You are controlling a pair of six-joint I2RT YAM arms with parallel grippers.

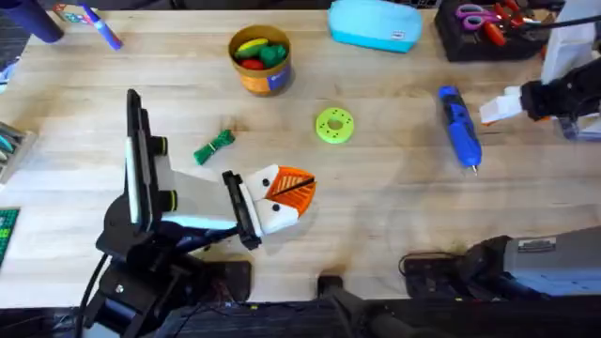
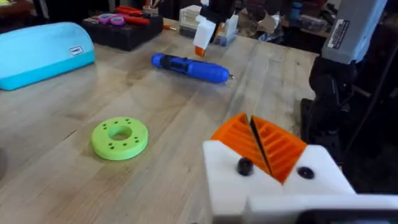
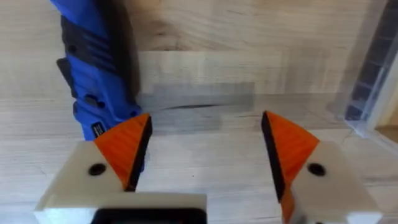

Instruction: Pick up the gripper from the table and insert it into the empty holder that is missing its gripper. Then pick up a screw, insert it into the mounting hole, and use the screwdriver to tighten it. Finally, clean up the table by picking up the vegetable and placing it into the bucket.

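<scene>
**Barely started, most of the job still ahead**

Judging by how things lie, hardly anything looks done yet. The left gripper (image 1: 286, 192) sits low at center of the overhead frame, its orange pads (image 2: 264, 144) pressed together with nothing between them, so clenched on air. The right gripper (image 1: 496, 108) is at the right edge, fingers spread wide and released, hovering just beside the blue screwdriver (image 1: 460, 127), which lies flat on the table (image 1: 376, 216). In the right wrist view the screwdriver (image 3: 96, 62) sits off to one side of the pads, not between them.

The green disc (image 1: 334, 125) near center looks like the mount part, and no screw is visible in it. The vegetable (image 1: 215, 145) is lying on the wood left of center, well apart from the bucket (image 1: 260, 58) at upper middle, which already holds some produce. I can't spot the loose gripper or the empty holder for sure, so insertion, screwing and cleanup all seem left
</scene>
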